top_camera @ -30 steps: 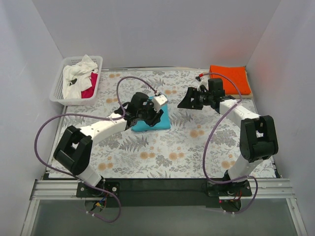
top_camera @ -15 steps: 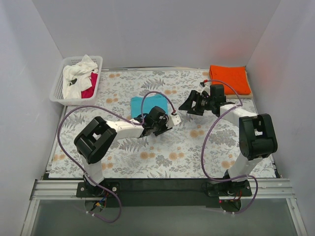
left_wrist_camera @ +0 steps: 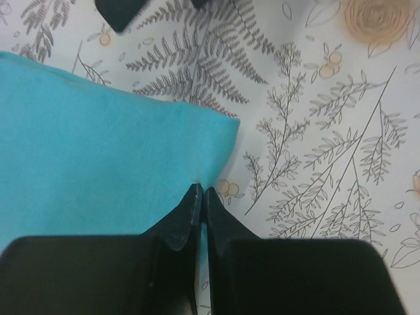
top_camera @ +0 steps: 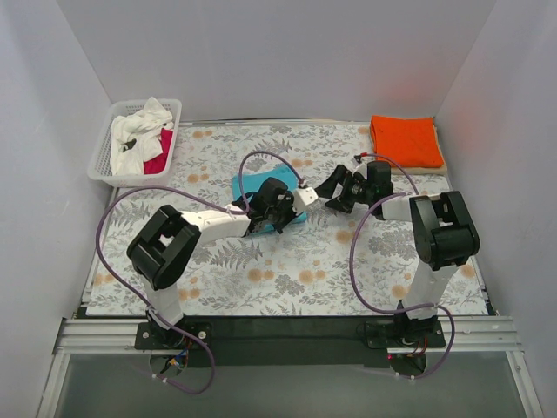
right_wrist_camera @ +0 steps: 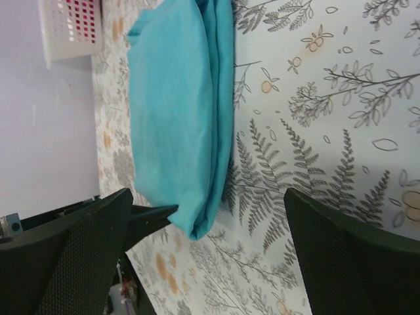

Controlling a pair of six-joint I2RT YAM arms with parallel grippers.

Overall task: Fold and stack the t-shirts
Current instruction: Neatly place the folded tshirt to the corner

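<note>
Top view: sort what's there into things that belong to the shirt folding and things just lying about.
Belongs to the job:
teal t-shirt, folded, mid-table
orange t-shirt, folded, far right corner
white clothes and red-pink garment, heaped unfolded in the basket

Just there:
white lattice basket, far left corner
leaf-and-flower table cover

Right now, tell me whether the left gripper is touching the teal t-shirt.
Touching. The left wrist view shows the left gripper shut on the edge of the teal t-shirt.
</note>
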